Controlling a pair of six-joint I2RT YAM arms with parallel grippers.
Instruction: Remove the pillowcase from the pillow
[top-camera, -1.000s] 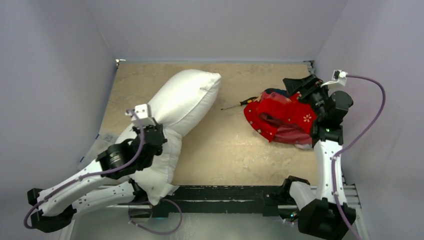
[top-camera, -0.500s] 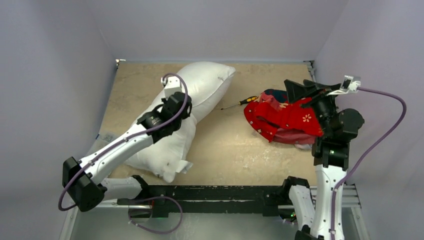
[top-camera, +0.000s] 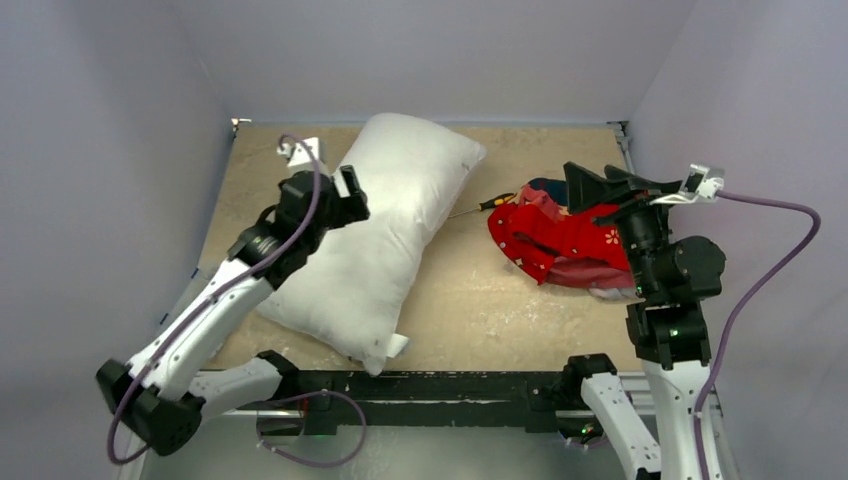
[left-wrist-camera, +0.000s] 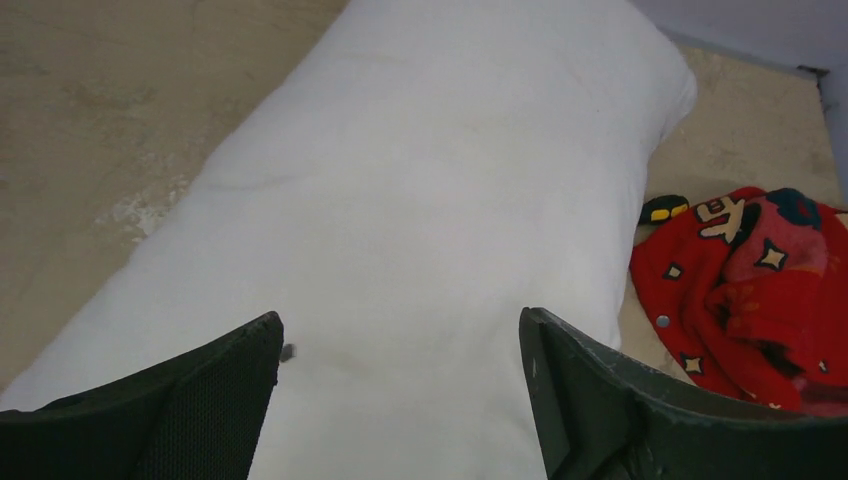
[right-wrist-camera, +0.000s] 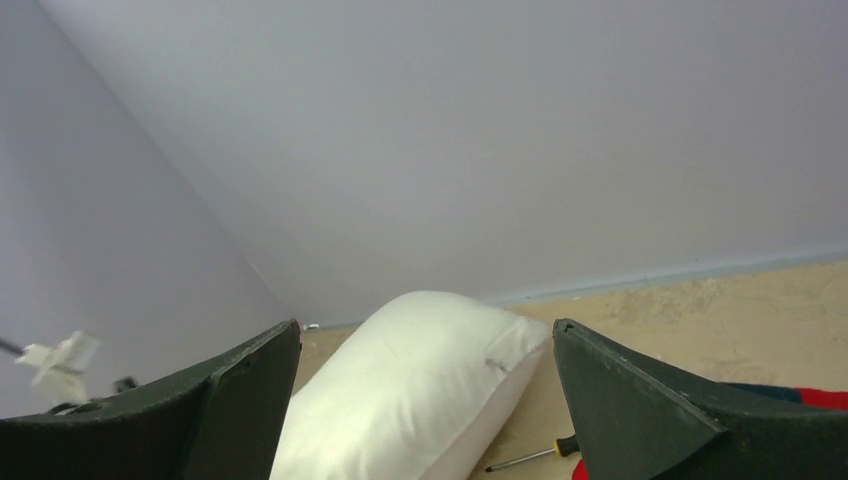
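Note:
The plain white pillow (top-camera: 390, 235) lies flat and bare on the left half of the table, running diagonally from near to far. My left gripper (top-camera: 322, 192) hovers open just above its left side, and the left wrist view shows only white pillow (left-wrist-camera: 420, 190) between the wide-apart fingers (left-wrist-camera: 215, 385). The red printed pillowcase (top-camera: 560, 240) lies crumpled in a heap at the right, apart from the pillow. My right gripper (top-camera: 597, 183) is raised above the heap's far edge, open and empty, and looks across at the pillow (right-wrist-camera: 410, 395).
A screwdriver (top-camera: 478, 207) with a yellow-black handle lies on the tan table (top-camera: 470, 300) between pillow and pillowcase. Grey walls close in the left, far and right sides. The black base rail (top-camera: 450, 385) runs along the near edge.
My left gripper carried the pillow away from the near edge, then opened and let it go; the pillow now lies flat. My right gripper rose higher above the pillowcase.

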